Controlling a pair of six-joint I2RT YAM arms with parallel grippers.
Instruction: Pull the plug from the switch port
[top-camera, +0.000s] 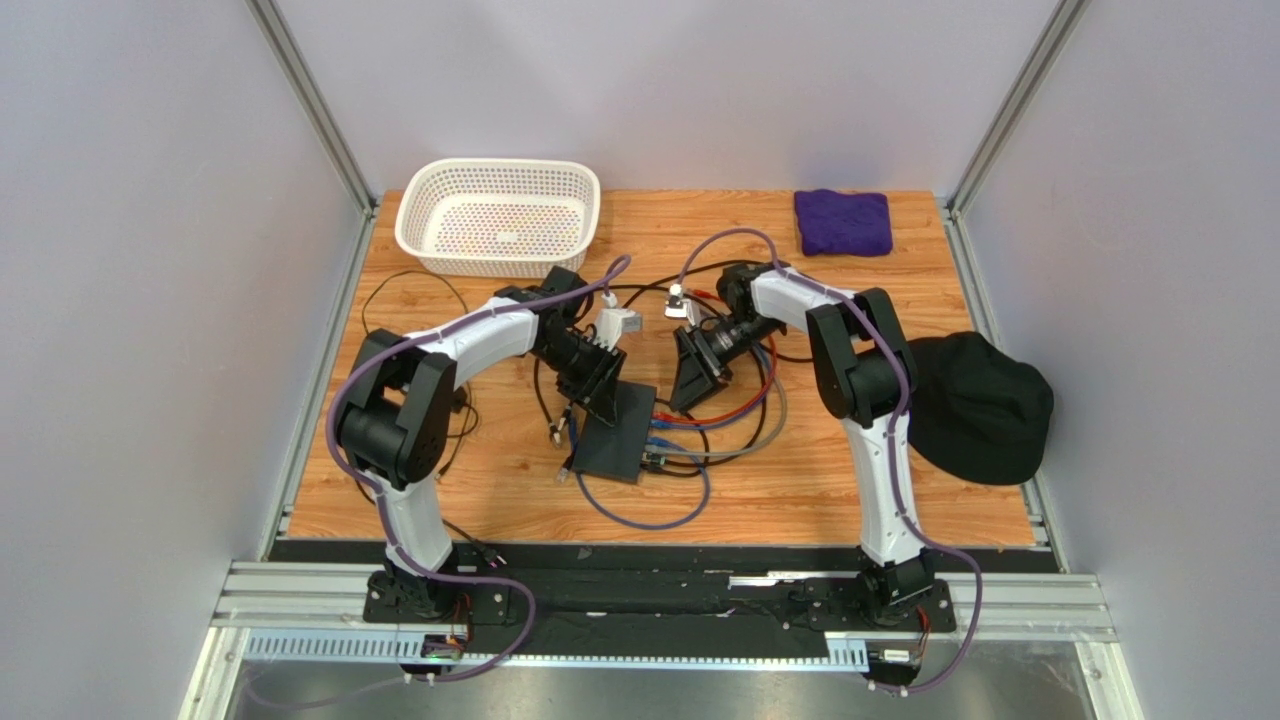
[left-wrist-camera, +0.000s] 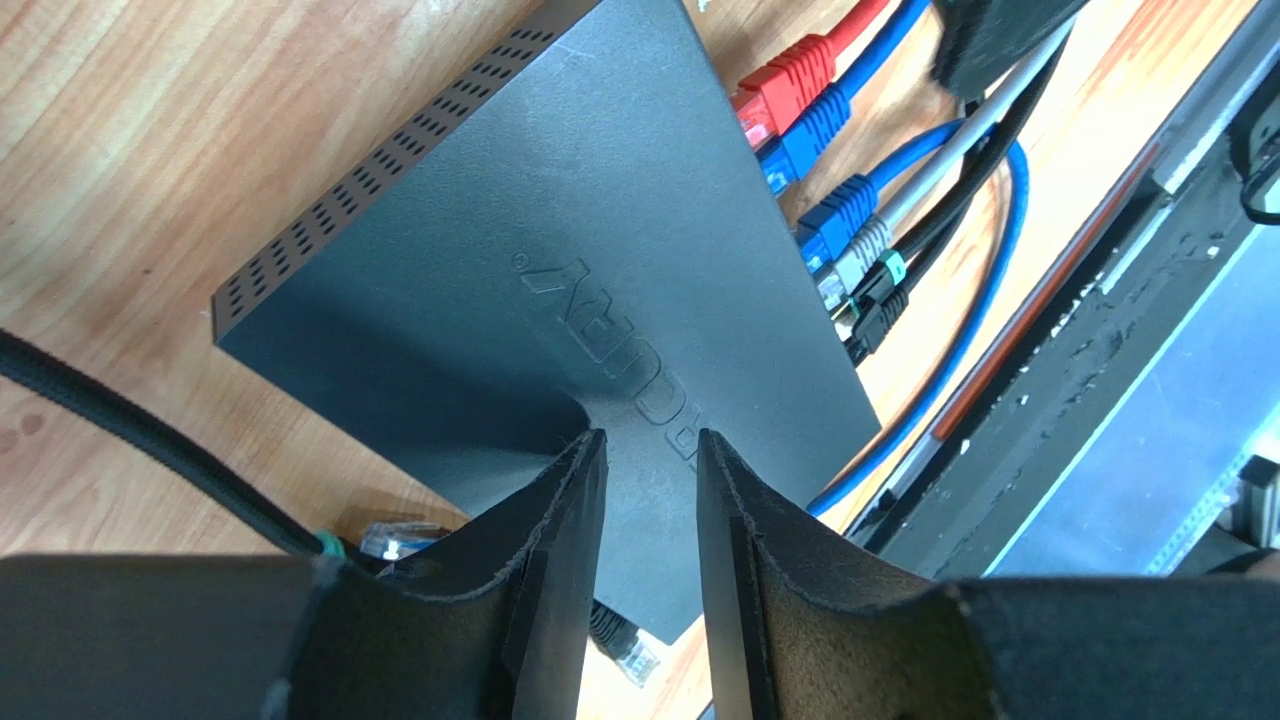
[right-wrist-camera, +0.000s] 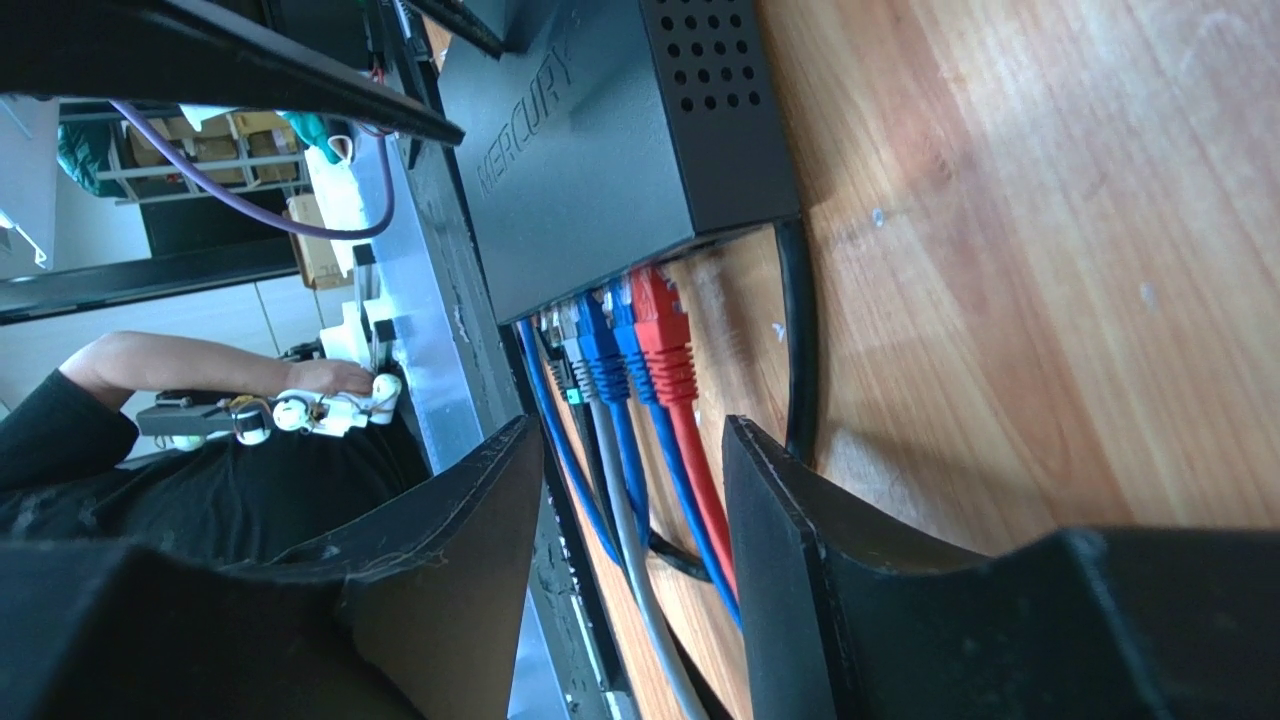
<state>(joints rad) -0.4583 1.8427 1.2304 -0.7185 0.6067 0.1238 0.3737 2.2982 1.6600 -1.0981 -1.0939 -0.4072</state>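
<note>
Switch, a flat matte-black rectangular box (top-camera: 613, 431), lies mid-table, long axis roughly near-to-far, port edge facing right. Only the right wrist view looks along the port row to the red plug (right-wrist-camera: 661, 323). Jaws of both grippers are released: the left gripper (left-wrist-camera: 649, 443) is over the switch top, the right gripper (right-wrist-camera: 631, 435) frames the cables (right-wrist-camera: 628, 450).

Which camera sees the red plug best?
Right wrist view: the red plug is close and sharp, seated in the switch. Left wrist shows it smaller, near the top edge; from above it is too tiny.
</note>
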